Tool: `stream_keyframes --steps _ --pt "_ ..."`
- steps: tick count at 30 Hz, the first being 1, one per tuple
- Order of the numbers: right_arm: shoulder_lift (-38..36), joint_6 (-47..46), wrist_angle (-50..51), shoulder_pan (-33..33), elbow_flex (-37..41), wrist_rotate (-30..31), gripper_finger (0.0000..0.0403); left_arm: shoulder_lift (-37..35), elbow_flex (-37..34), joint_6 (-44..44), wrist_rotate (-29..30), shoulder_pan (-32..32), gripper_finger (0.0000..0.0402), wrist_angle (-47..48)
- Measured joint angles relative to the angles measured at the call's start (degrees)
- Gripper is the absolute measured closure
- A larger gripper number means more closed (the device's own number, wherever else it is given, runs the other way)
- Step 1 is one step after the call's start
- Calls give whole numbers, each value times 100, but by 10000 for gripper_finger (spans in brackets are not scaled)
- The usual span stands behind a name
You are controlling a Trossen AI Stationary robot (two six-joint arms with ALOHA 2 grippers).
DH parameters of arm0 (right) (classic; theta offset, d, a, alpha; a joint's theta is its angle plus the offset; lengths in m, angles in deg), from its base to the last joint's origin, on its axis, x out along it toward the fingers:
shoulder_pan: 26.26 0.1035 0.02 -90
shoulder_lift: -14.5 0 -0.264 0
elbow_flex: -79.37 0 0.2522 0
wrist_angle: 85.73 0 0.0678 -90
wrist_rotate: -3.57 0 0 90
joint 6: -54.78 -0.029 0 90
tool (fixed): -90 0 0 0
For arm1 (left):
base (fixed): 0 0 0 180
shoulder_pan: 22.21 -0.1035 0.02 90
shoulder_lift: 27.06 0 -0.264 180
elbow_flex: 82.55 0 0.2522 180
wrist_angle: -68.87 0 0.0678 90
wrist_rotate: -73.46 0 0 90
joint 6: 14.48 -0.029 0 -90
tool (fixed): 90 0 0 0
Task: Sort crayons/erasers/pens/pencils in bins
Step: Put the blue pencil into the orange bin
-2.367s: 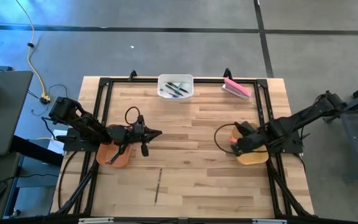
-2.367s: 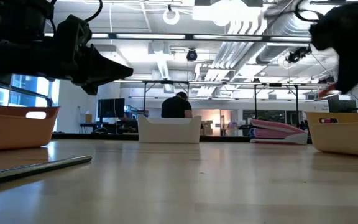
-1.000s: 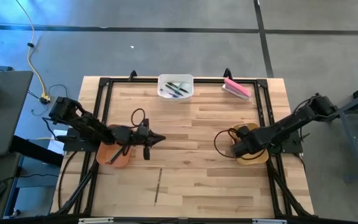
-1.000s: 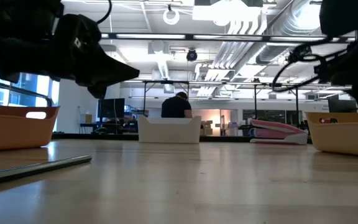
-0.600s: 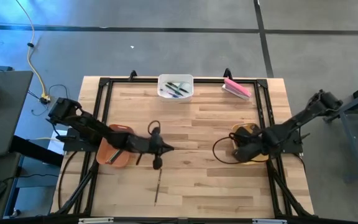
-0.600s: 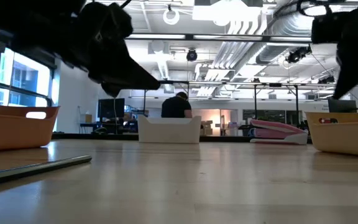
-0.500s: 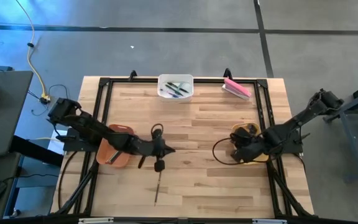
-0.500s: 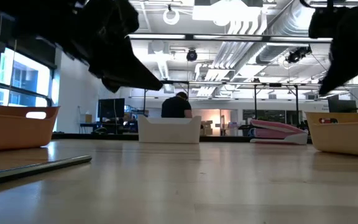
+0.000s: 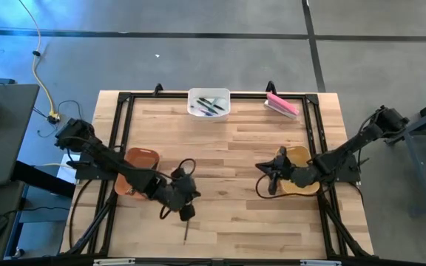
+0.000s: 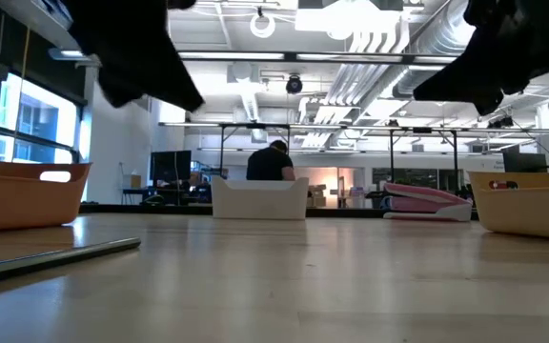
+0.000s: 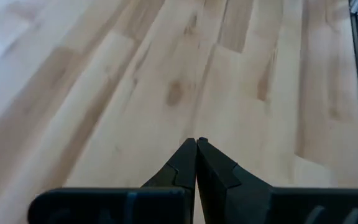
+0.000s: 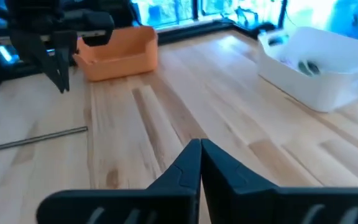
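Both end effectors closed, holding nothing.
Left end effector [image 9: 186, 211] hangs over the rod [image 9: 186, 231] at the bench's [image 9: 235, 140] 7 o'clock; right end effector [image 9: 272, 186] sits beside the mustard bin [image 9: 300, 157] at 4 o'clock.

Open-plan lab or workshop hall. Exposed ceiling ducts [image 10: 389, 38], concrete floor [image 9: 198, 63] with taped lines. A person [image 10: 273, 160] sits among workstations beyond the wooden table [image 9: 228, 155].

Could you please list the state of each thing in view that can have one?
Left gripper: shut, empty, above the rod.
Right gripper: shut, empty, beside the yellow bin.
Thin grey rod: lying flat on the table.
White plastic bin: upright, holding pens.
Orange-brown plastic bin: upright.
Mustard yellow plastic bin: upright.
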Motion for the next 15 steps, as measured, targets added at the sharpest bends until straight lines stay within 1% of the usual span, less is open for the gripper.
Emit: stream_keyframes --steps 2,5,8,10,12,15 --pt "-6 235 -383 2 176 -103 402 0 181 464 69 170 402 372" --pt "-11 259 -646 35 306 -118 401 74 373 1133 92 371 402 719" --pt "-11 276 -791 54 373 -78 402 293 645 1751 88 546 402 1136" --pt "-11 266 -799 95 377 -79 402 530 952 2164 88 643 402 1514" --pt "9 266 -805 159 377 -79 402 808 1325 2592 68 730 402 2097" --pt "26 265 -813 287 381 -79 402 1238 1931 3214 -138 825 402 2841"
